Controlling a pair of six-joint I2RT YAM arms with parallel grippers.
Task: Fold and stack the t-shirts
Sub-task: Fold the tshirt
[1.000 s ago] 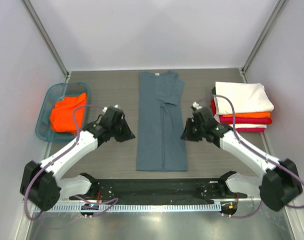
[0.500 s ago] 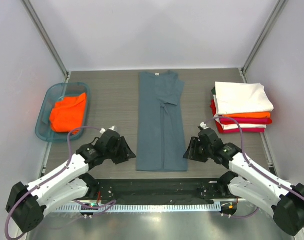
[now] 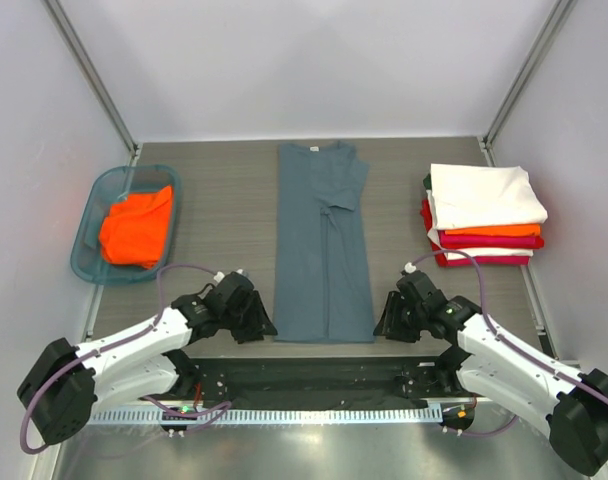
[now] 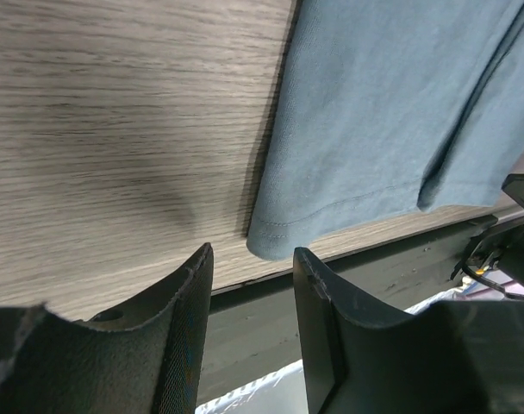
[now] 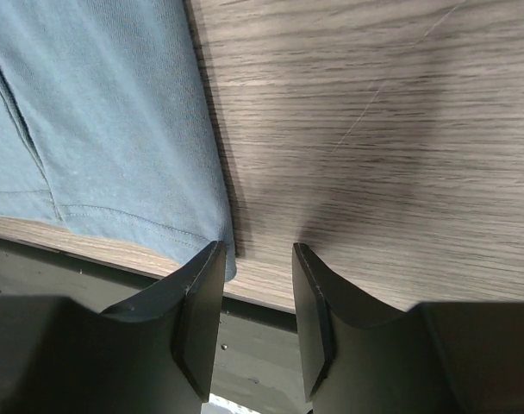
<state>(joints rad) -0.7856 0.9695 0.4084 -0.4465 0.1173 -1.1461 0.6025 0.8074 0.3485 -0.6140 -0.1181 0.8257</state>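
Note:
A slate blue-grey t-shirt (image 3: pixel 322 250) lies folded into a long strip down the middle of the table, neck at the far end. My left gripper (image 3: pixel 261 326) hovers open just off its near left hem corner (image 4: pixel 266 243), nothing between the jaws. On the other side my right gripper (image 3: pixel 382 322) is open beside the near right hem corner (image 5: pixel 212 246), also empty. A stack of folded t-shirts (image 3: pixel 484 214), white on top with orange and red below, sits at the right. An orange t-shirt (image 3: pixel 136 226) lies crumpled in the basket.
A teal plastic basket (image 3: pixel 94 236) stands at the left edge of the table. The table's near edge and a dark rail (image 3: pixel 314 378) run just below both grippers. Grey walls close in the far side and both flanks.
Both arms have drawn back from beside the middle of the blue-grey shirt to its near hem corners. Both grippers have opened from nearly shut.

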